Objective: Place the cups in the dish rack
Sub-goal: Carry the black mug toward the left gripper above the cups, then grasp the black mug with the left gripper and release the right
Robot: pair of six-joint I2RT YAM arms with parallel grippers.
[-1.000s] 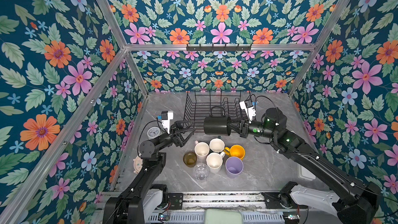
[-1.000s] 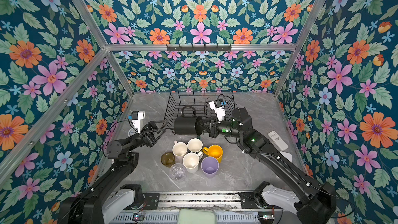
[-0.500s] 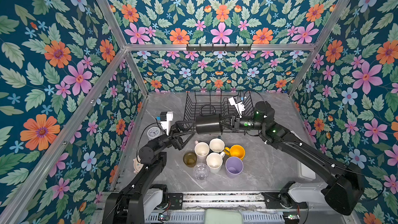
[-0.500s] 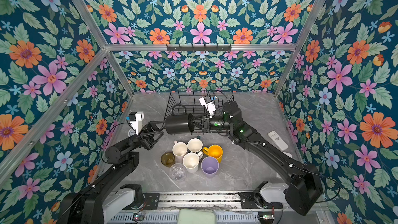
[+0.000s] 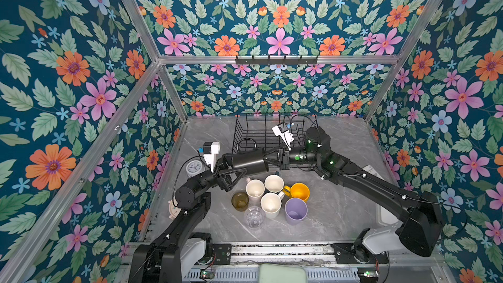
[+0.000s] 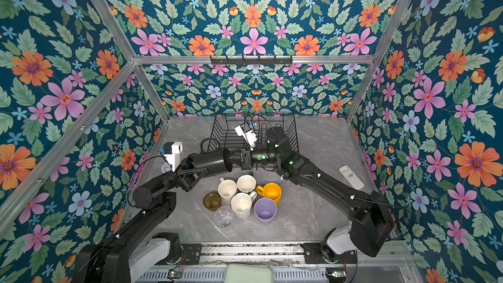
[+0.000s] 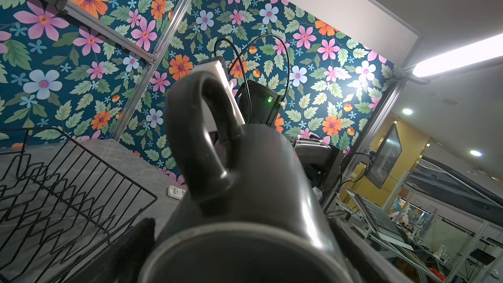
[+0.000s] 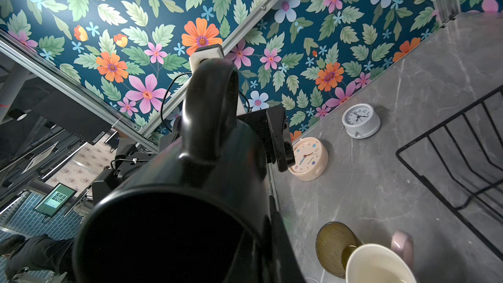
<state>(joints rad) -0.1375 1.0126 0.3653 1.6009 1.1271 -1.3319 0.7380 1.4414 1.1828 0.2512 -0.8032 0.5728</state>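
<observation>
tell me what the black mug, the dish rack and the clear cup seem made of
Black mug: likely glazed ceramic, thick-walled with glossy highlights. Dish rack: thin metal wire, apparently coated matte black. Clear cup: transparent, glass or clear plastic; cannot tell which.

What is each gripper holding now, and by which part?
The right gripper pinches the black mug by its rim wall; the open left gripper flanks its base.

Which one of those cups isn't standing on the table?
The black mug: the right tool pinches its rim and holds it sideways in the air. The other cups all stand upright, clustered on the table.
</observation>
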